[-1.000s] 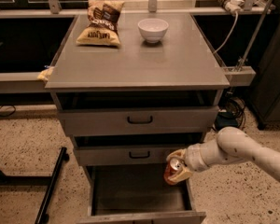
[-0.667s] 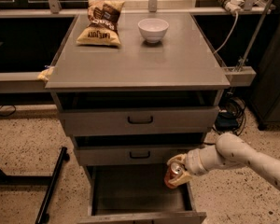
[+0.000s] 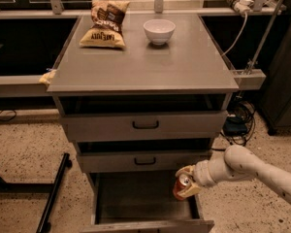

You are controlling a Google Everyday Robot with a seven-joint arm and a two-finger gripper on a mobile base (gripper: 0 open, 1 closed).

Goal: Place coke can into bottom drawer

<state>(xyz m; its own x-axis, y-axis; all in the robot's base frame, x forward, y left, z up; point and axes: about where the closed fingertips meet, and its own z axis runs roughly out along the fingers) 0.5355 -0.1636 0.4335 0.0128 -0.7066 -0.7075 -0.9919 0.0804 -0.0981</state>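
**Can Held Over the Open Bottom Drawer: Release Hazards**

**Camera view**

1. Gripper position. The gripper (image 3: 185,182) is at the end of the arm (image 3: 252,168), which enters from the lower right. It sits just below the front of the middle drawer (image 3: 144,161) and above the right rear part of the bottom drawer (image 3: 136,200).
2. Gripper state. The fingers are pinched on the coke can (image 3: 180,188), one pad above it and one below.
3. Task object. The coke can is tilted, silver top toward the camera. It hangs inside the drawer opening close to the right wall, apparently clear of the floor.
4. Drawer. The bottom drawer is pulled out and its grey floor shows no contents. The two upper drawers are ajar.
5. Counter. The counter (image 3: 145,67) carries a chip bag (image 3: 104,24) and a white bowl (image 3: 159,31), both well apart from the work area.

**Hazards (judgement)**

- Release at this tilt and height: the can would probably land on its side and roll.
- Proximity to the right wall: a small drift rightward could clip the rim and drop the can outside.
- Overhanging middle drawer: lifting out steeply could strike its front.
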